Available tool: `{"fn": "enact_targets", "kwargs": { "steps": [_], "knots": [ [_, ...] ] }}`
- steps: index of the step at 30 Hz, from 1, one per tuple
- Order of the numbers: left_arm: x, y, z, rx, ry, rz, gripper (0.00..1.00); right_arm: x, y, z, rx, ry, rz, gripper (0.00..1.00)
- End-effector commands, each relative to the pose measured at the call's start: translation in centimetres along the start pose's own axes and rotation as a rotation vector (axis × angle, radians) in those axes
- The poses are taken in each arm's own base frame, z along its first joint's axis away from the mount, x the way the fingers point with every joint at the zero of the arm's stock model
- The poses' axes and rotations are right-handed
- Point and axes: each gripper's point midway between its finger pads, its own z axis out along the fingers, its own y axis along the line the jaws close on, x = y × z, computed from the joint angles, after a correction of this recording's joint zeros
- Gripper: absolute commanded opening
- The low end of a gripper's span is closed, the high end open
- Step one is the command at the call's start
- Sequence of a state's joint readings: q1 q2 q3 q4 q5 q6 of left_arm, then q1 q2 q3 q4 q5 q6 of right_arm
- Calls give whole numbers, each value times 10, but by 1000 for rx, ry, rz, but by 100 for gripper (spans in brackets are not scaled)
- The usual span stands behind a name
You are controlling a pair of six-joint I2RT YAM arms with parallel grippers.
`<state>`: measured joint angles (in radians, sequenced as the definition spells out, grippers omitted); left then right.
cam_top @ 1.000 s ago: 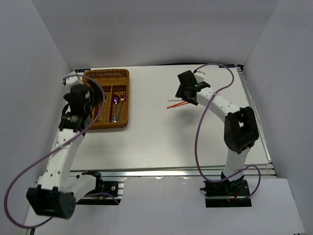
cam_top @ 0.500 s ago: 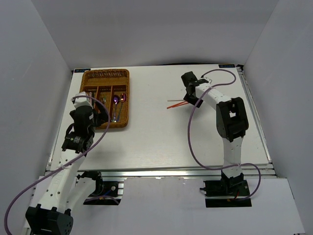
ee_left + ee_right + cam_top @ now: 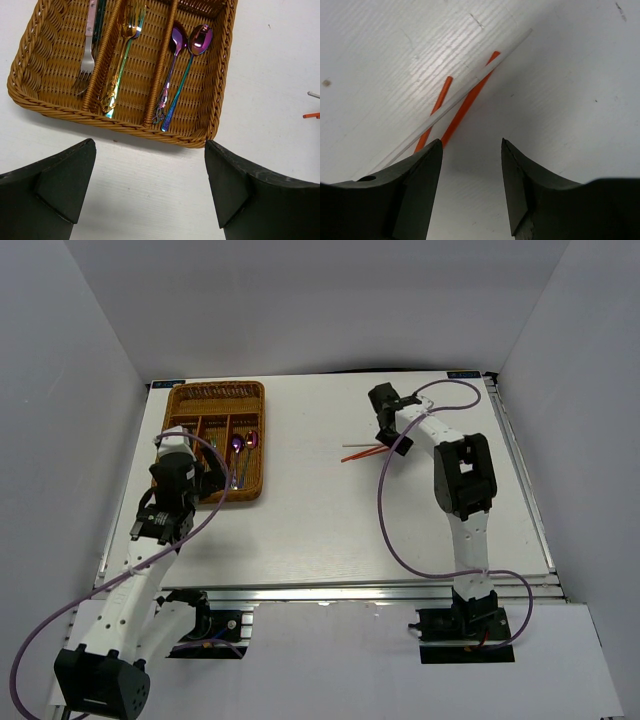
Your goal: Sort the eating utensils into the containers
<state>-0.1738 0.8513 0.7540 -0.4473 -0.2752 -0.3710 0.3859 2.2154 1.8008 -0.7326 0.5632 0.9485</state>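
Observation:
The wicker tray point(image 3: 256, 440) lies at the table's far left. In the left wrist view its slots point(image 3: 45, 97) hold a silver fork point(image 3: 88, 55), a gold-rainbow fork point(image 3: 121, 62) and two purple spoons point(image 3: 175, 75). My left gripper point(image 3: 150, 170) hangs open and empty just short of the tray's near edge, by its near-left part in the top view point(image 3: 205, 480). Two red chopsticks point(image 3: 469, 100) and a white chopstick point(image 3: 470, 82) lie crossed on the table point(image 3: 362, 451). My right gripper point(image 3: 471, 145) is low at their right ends point(image 3: 386, 425), open, bare table between the jaws; its left finger point(image 3: 420, 175) covers their near ends.
White walls close in the table on the left, back and right. A purple cable loops from each arm. The chopsticks' left tips point(image 3: 313, 115) show at the right edge of the left wrist view.
My left arm has drawn back from above the tray to its near edge. My right arm has folded in at the chopsticks' right ends and its jaws have narrowed.

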Motion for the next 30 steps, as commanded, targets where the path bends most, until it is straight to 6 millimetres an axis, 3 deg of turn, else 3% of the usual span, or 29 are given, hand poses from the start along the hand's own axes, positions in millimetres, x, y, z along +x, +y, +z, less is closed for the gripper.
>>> {"fn": "enact_targets", "kwargs": {
  "steps": [1,18,30],
  "knots": [
    [4,-5,2,25,15,12,98,-13,-10,0,60,-36,56,56],
    [5,-5,3,23,20,12,98,-8,-15,27,83,2,51,54],
    [7,-7,4,32,31,16,98,-7,-15,11,22,16,92,52]
  ]
}}
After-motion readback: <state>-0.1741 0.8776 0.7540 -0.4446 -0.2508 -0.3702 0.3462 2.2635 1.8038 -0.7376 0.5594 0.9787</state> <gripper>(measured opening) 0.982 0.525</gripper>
